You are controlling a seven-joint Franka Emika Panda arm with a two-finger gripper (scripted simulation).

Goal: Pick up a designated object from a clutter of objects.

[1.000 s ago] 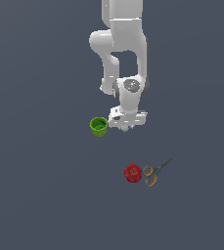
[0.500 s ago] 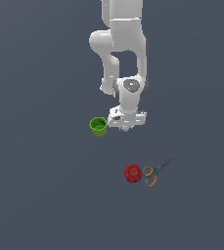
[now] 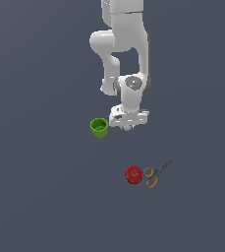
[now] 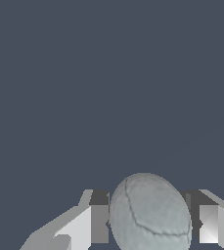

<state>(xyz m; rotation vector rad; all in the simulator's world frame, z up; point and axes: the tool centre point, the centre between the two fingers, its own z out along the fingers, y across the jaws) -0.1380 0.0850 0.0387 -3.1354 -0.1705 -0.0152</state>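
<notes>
The designated object, a pale grey-white ball with thin seam lines, fills the space between my two fingers in the wrist view. Both finger pads press against its sides, so my gripper is shut on it. In the exterior view my gripper hangs low over the floor just to the right of the green cup. There the hand hides most of the ball. The rest of the clutter lies nearer the camera: a red round object and orange-handled scissors.
The dark grey floor spreads flat all around. The green cup stands a short gap from my hand on the exterior view's left. The red object and scissors touch each other, well apart from my gripper.
</notes>
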